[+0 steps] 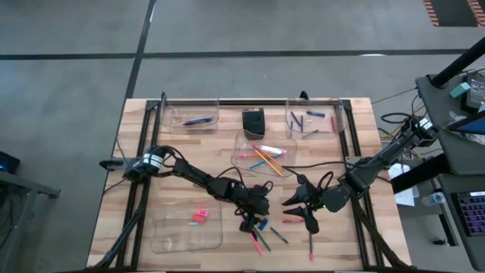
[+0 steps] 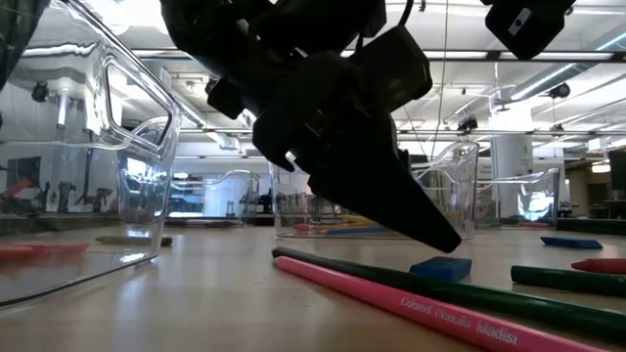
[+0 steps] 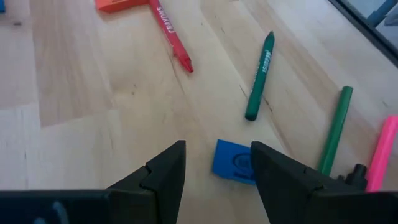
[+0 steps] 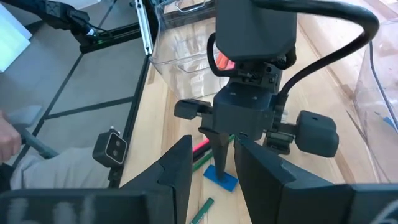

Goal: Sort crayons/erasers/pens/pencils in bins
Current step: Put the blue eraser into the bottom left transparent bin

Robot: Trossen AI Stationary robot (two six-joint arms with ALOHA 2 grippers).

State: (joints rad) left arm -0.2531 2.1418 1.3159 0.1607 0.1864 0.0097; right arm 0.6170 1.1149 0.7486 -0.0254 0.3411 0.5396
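A blue eraser [image 3: 231,163] lies flat on the table. My left gripper [image 3: 217,146] is open and slants down over it, one finger on either side, tips just above the wood [image 1: 256,220]. In the low view the finger [image 2: 430,230] hangs a little over the eraser [image 2: 440,266]. My right gripper [image 1: 301,212] hovers open and empty to the right of it, looking at the left gripper [image 4: 213,143]. Loose on the table are a red crayon [image 3: 171,34], a green crayon [image 3: 260,78], a green pencil [image 3: 334,130] and a pink pencil [image 3: 380,152].
Four clear bins stand about: near left [image 1: 186,224] with a red eraser [image 1: 200,216], middle [image 1: 261,155] with pencils, far left [image 1: 193,117] with a pen, far right [image 1: 314,121] with crayons. A black box [image 1: 254,121] sits between the far bins.
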